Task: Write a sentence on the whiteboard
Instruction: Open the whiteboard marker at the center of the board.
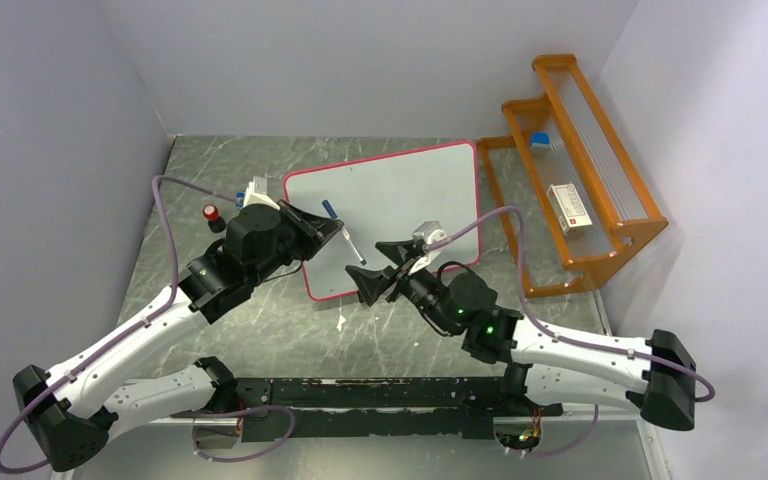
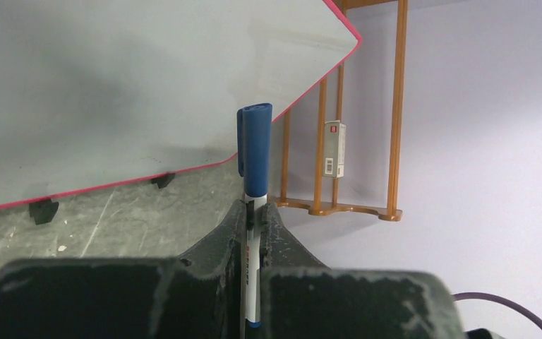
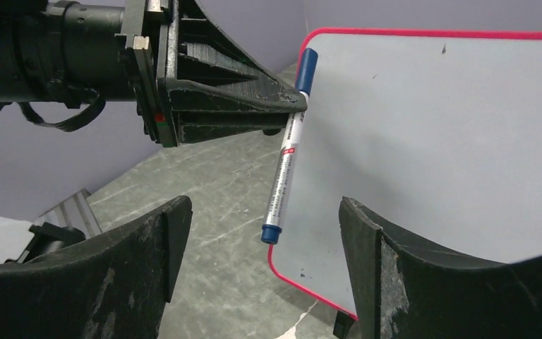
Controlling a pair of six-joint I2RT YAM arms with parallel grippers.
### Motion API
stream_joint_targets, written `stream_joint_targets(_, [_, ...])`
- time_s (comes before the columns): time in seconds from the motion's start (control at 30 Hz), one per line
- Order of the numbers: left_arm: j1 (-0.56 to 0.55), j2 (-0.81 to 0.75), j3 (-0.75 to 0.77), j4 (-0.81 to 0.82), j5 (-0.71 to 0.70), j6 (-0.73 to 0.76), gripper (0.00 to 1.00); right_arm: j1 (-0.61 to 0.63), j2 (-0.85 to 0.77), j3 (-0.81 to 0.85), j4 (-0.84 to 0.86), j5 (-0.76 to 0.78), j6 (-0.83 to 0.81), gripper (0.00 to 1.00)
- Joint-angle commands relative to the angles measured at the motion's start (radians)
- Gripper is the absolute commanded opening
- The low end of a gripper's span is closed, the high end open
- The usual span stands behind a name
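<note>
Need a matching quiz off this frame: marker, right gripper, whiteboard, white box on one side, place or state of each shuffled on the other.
Things:
1. marker
2. right gripper
3. whiteboard
4. white box

Place or state:
A. sitting on the orange rack
B. blank, nothing written on it
C. jaws open, nothing between them
D. clamped in the left gripper, blue cap on

Pairs: 1-D, 2-C, 3-B, 4-A
</note>
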Motion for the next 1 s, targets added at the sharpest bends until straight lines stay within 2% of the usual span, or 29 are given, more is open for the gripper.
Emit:
stream_joint_targets(0.0, [-0.024,-0.001,-0.016,0.079,-0.07,-0.081,0.05,0.036,0.054,0.002,0.138,0.14,-0.038,0.76])
stream_joint_targets(0.1, [-0.034,0.014,-0.005,0.078,-0.069,-0.086,0.06,0.036,0.088,-0.012,0.207,0.175,-0.061,0.65])
stream_joint_targets(0.27, [-0.042,0.02,-0.026,0.107,-0.052,-0.116,0.06,0.036,0.148,0.006,0.253,0.167,-0.083,0.42])
stream_joint_targets(0.63, [-0.047,0.025,-0.035,0.111,-0.032,-0.134,0.07,0.036,0.189,0.001,0.323,0.18,-0.108,0.15])
stream_joint_targets(0.77, [-0.047,0.034,-0.037,0.112,-0.017,-0.137,0.07,0.036,0.198,0.009,0.324,0.168,-0.111,0.0])
stream_joint_targets(0.87, [-0.047,0.038,-0.031,0.101,-0.016,-0.126,0.11,0.036,0.198,0.021,0.304,0.144,-0.114,0.0])
stream_joint_targets(0.97, [-0.047,0.039,-0.016,0.081,-0.036,-0.069,0.23,0.035,0.181,0.036,0.232,0.108,-0.108,0.0])
